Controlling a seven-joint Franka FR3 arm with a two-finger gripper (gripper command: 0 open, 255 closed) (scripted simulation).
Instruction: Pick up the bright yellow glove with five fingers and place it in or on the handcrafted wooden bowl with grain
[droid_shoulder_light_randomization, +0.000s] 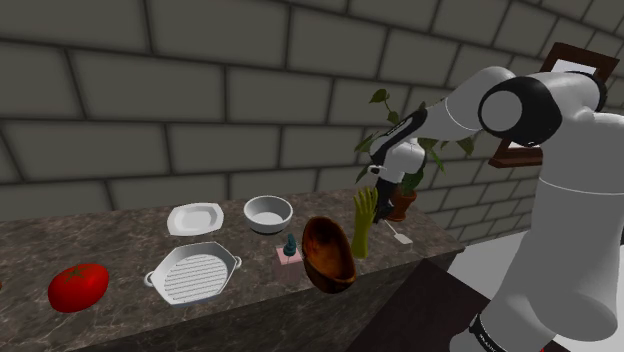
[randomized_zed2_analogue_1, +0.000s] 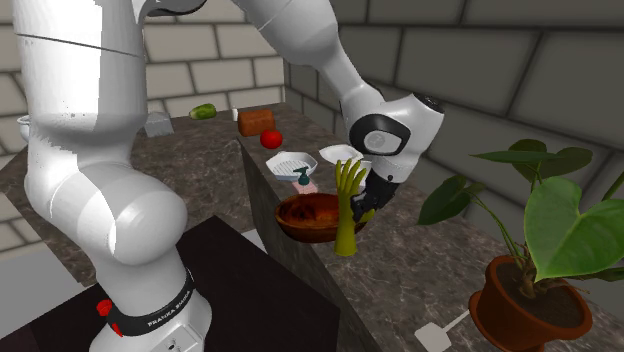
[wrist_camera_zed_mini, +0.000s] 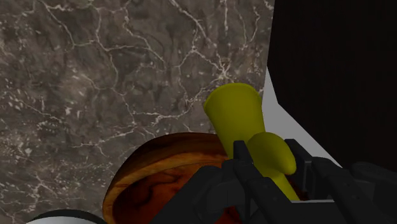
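Observation:
My black gripper (droid_shoulder_light_randomization: 383, 203) is shut on a yellow five-fingered glove (droid_shoulder_light_randomization: 363, 226). The glove hangs upright, fingers up and cuff down, just above the dark marble counter (droid_shoulder_light_randomization: 110, 240). A brown wooden bowl (droid_shoulder_light_randomization: 328, 254) with visible grain lies tilted at the counter's front edge, right beside the glove on the shoulder view's left. In the second exterior view the glove (randomized_zed2_analogue_1: 348, 210) stands in front of the bowl (randomized_zed2_analogue_1: 310, 216), with the gripper (randomized_zed2_analogue_1: 364, 203) at its palm. In the wrist view the glove's cuff (wrist_camera_zed_mini: 238, 113) sticks out past the fingers (wrist_camera_zed_mini: 243, 167), beside the bowl's rim (wrist_camera_zed_mini: 167, 181).
On the counter sit a white square dish (droid_shoulder_light_randomization: 195, 217), a white round bowl (droid_shoulder_light_randomization: 268, 212), a white grill pan (droid_shoulder_light_randomization: 195, 272), a red tomato (droid_shoulder_light_randomization: 78, 286) and a small pink bottle with a teal pump top. A potted plant (droid_shoulder_light_randomization: 404, 195) stands behind the gripper. A stone-block wall backs the counter.

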